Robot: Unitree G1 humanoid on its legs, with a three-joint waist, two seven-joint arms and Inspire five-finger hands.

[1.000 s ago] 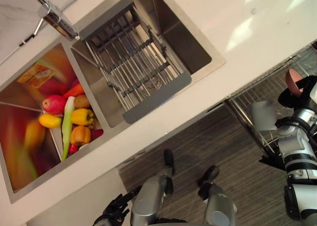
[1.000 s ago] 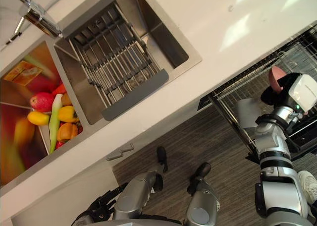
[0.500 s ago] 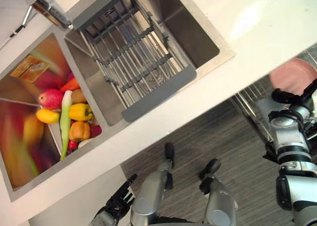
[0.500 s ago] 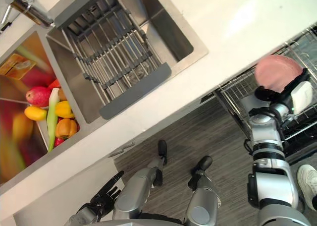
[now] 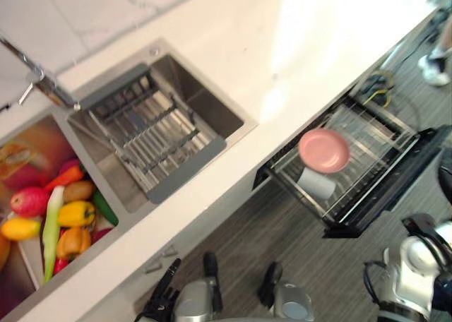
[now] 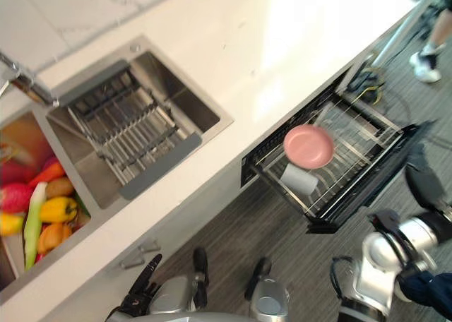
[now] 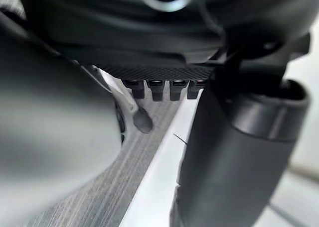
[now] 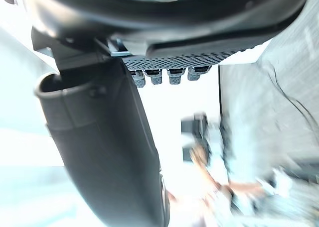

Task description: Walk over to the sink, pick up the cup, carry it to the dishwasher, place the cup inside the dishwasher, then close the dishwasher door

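Observation:
A pink plate [image 5: 324,150] lies in the pulled-out wire rack [image 5: 367,142] of the dishwasher, under the counter edge, with no hand on it. Beside it in the same rack lies a white cup [image 5: 316,183]. The dark dishwasher door [image 5: 388,184] hangs open past the rack. My right hand [image 6: 424,184] is clear of the rack, out beyond the door, its fingers straight; in the right wrist view my right hand [image 8: 149,18] holds nothing. My left hand [image 5: 161,304] hangs low by the cabinet front with straight fingers, empty.
The steel sink [image 5: 205,103] holds a grey drying rack [image 5: 141,135] in one basin and several fruits and vegetables [image 5: 56,216] in the other, with the faucet [image 5: 42,82] behind. White countertop [image 5: 282,46] runs above the dishwasher. A person's shoe [image 5: 434,57] stands at far right.
The right hand has let go of the pink plate, which now lies in the rack, and has drawn back from it. The camera has swung, so the whole scene shifted.

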